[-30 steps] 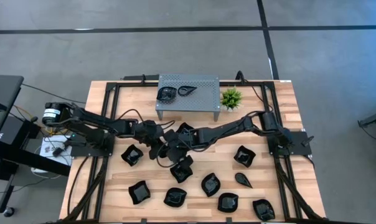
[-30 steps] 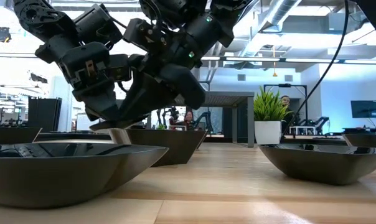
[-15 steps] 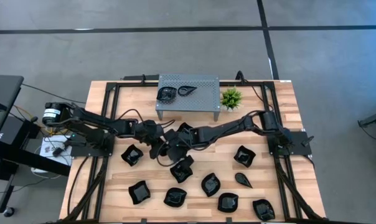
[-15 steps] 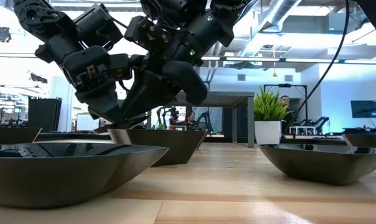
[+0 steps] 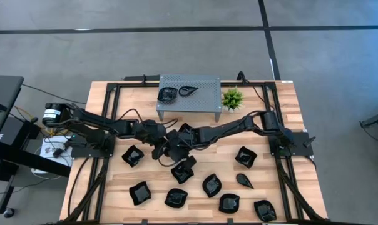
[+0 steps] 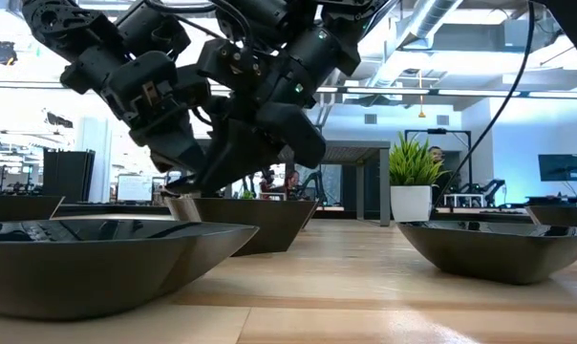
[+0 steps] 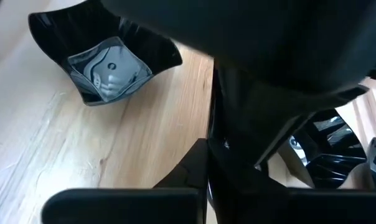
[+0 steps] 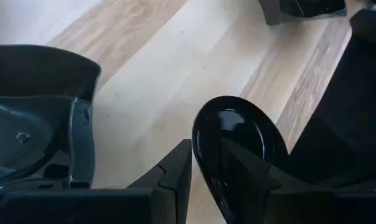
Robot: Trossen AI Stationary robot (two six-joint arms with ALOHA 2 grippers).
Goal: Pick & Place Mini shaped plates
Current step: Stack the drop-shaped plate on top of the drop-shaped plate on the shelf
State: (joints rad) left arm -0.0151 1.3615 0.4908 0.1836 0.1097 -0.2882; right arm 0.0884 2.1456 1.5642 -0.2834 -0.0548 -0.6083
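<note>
Several glossy black mini shaped plates lie flat on the wooden table, among them a wavy square (image 5: 132, 155) and a teardrop (image 5: 244, 180). Two more sit on the grey perforated stand (image 5: 208, 84). Both arms meet over the table's middle. My right gripper (image 5: 171, 147) (image 8: 206, 155) is partly open around a rounded oval plate (image 8: 235, 134). My left gripper (image 5: 159, 142) (image 6: 179, 162) hangs right beside it, its dark body close against that plate; the right arm fills most of the left wrist view. My left gripper holds the oval plate, and my right gripper's fingers stand a little open about its rim (image 8: 214, 163), one finger (image 8: 253, 171) on the side of the glossy inner face and the other (image 8: 172, 174) on the outside. The fingers slant down from the table's right. The plate is tilted and lifted clear of the table.
A small green plant (image 5: 232, 98) stands right of the stand. Plates lie close under the grippers (image 5: 183, 170) and just beyond them (image 5: 186, 130). A square plate (image 7: 107, 62) sits near the left gripper. Black frame rails (image 5: 107, 119) run along the table's sides.
My left gripper has risen a little, while my right gripper has barely moved. The oval plate between them is still off the table.
</note>
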